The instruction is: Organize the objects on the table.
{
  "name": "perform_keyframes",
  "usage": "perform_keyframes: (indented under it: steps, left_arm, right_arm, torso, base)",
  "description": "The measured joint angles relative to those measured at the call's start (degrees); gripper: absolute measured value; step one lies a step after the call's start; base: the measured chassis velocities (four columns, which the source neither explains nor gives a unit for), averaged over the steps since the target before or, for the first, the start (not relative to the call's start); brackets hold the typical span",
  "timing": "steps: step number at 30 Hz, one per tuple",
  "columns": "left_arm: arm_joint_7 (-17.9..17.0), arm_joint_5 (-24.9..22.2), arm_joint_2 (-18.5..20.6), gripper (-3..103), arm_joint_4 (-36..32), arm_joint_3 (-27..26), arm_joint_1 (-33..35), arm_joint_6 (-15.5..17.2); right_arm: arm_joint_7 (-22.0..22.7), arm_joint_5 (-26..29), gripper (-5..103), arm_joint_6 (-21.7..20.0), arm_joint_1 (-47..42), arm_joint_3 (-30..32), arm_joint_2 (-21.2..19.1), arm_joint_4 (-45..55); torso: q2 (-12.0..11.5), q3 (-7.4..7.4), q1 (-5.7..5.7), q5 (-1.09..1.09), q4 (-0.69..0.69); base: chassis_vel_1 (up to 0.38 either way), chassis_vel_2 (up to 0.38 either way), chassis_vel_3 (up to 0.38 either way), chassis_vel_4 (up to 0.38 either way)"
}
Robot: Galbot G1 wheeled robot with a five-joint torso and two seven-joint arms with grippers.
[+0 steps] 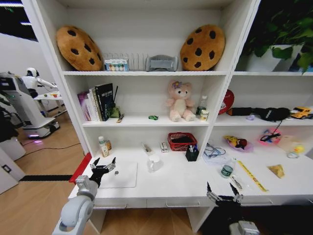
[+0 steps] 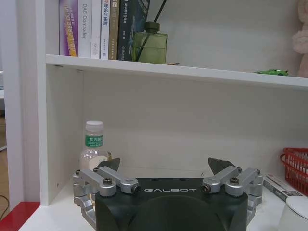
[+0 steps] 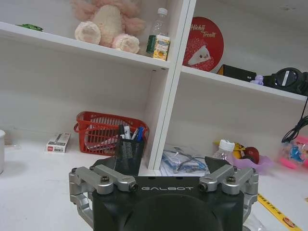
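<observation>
Readable text: the brand on both hands, one book spine, one red disc, one bottle label.

You can read "GALBOT" in pale letters on the black body of the left hand [image 2: 165, 174] and again on the right hand [image 3: 162, 172]. On the shelf, a white book spine [image 2: 84, 28] reads "DAS Controller"; the spines beside it carry characters too small for you to make out. The red round disc [image 3: 203, 41] propped in the shelf bay reads "Hichii Treat" in white script. The green label on the clear bottle [image 2: 93, 147] reads "东方树叶".
</observation>
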Motion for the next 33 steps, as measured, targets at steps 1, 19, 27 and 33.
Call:
perform_keyframes:
  steps: [1,19,27,33]
  left_arm:
    - [0.00,0.00,0.00,100,0.00,0.00,0.00,0.00]
    - [0.00,0.00,0.00,100,0.00,0.00,0.01,0.00]
    - [0.00,0.00,0.00,100,0.00,0.00,0.00,0.00]
    - [0.00,0.00,0.00,100,0.00,0.00,0.00,0.00]
  right_arm:
    - [0.00,0.00,100,0.00,0.00,0.00,0.00,0.00]
    - [-0.28,1.79,100,3.55,-1.45,1.59,-1.30,-1.13]
    - [-0.36,3.25,100,6.02,-3.11,2.86,-2.38,-1.53]
    - [-0.37,3.65,100,7.52,-3.41,3.17,-2.89,-2.60]
  torso:
    - [0.00,0.00,0.00,0.00,0.00]
    - [0.00,0.00,-0.01,-0.03,0.00]
    - [0.00,0.00,0.00,0.02,0.00]
    - [0.00,0.00,0.00,-0.03,0.00]
  base:
    - [0.000,0.000,0.000,0.000]
    - [-0.116,-0.119,0.116,0.117]
    - [-0.168,-0.161,0.169,0.171]
    - [-0.222,-0.215,0.224,0.227]
